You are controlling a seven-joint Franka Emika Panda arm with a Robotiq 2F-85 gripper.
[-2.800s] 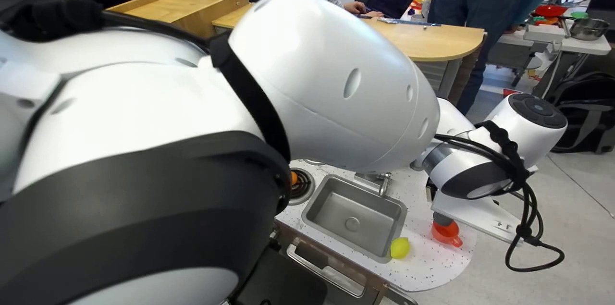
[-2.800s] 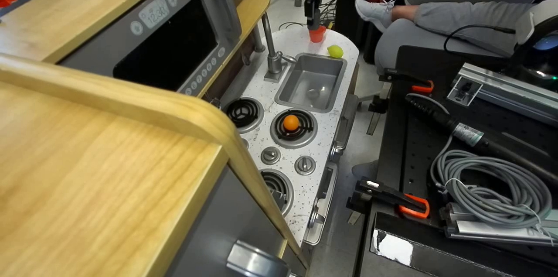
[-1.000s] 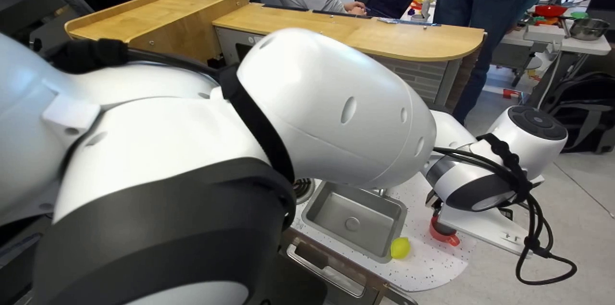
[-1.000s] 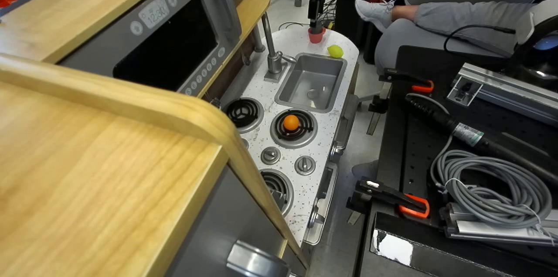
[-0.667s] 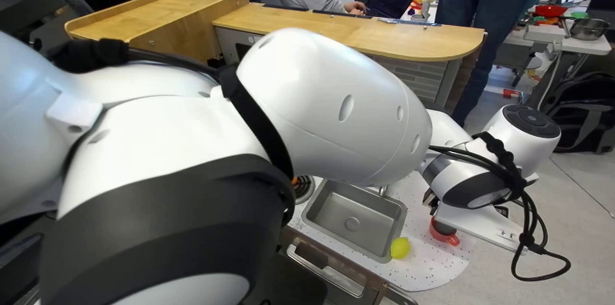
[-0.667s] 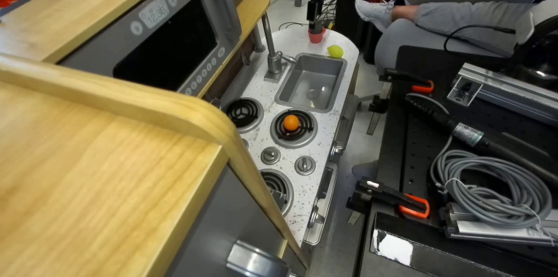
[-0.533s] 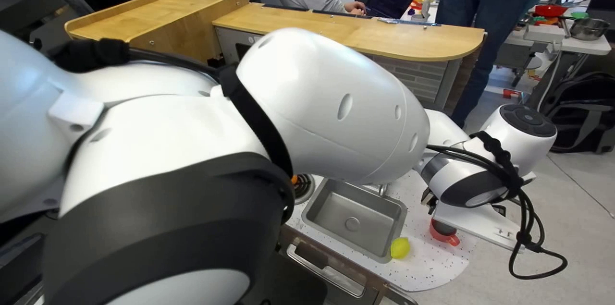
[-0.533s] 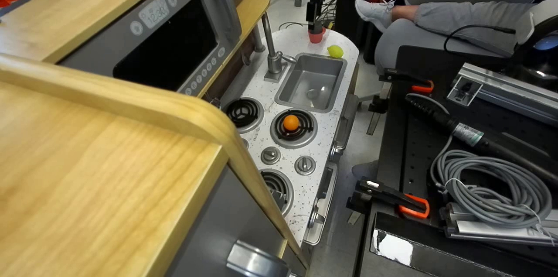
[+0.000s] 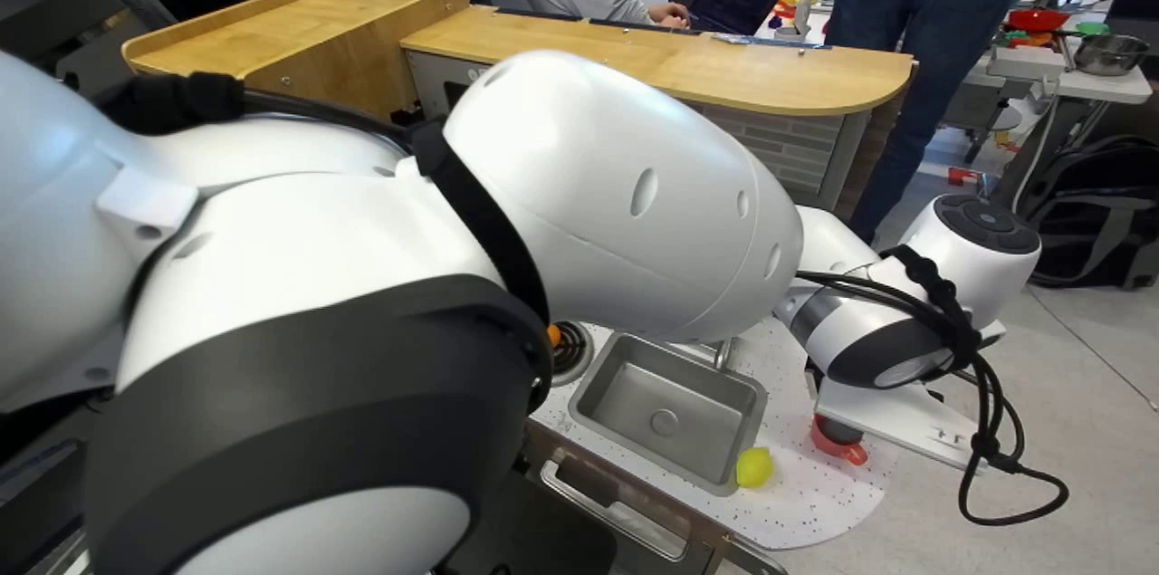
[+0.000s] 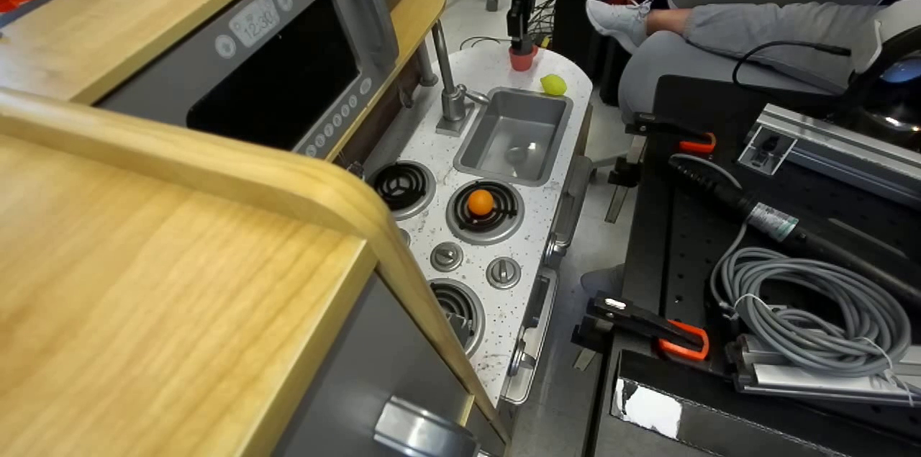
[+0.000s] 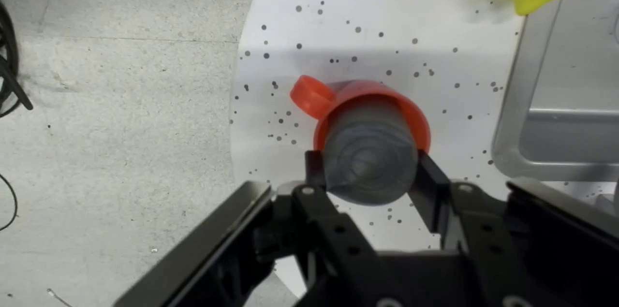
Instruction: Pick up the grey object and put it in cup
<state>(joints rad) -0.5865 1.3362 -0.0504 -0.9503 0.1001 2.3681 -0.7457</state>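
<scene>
The grey object [image 11: 370, 152] is a dark grey, roundish, cylinder-like piece. It stands partly inside the red cup [image 11: 419, 125] in the wrist view, its top above the rim. The cup has a handle and stands upright on the white counter. My gripper [image 11: 370, 168] is shut on the grey object, one finger touching each side. In the exterior views the cup shows here [image 9: 849, 450] and here [image 10: 522, 63]. The grey object shows dark in the cup's mouth [image 9: 838, 429], partly hidden by the wrist. The gripper [image 10: 521, 39] points straight down over the cup.
A yellow-green lemon-like ball [image 9: 753, 468] lies beside the sink [image 9: 579, 398], near the cup. The faucet [image 10: 453, 106] rises behind the sink. An orange ball [image 10: 481, 203] rests on a burner. The counter's rounded edge [image 11: 233, 104] lies close past the cup.
Since 2.8 seconds ago, the grey object went from above the cup down into it. The fingers looked spread one to half a second ago and are closer together now. The arm shifted slightly.
</scene>
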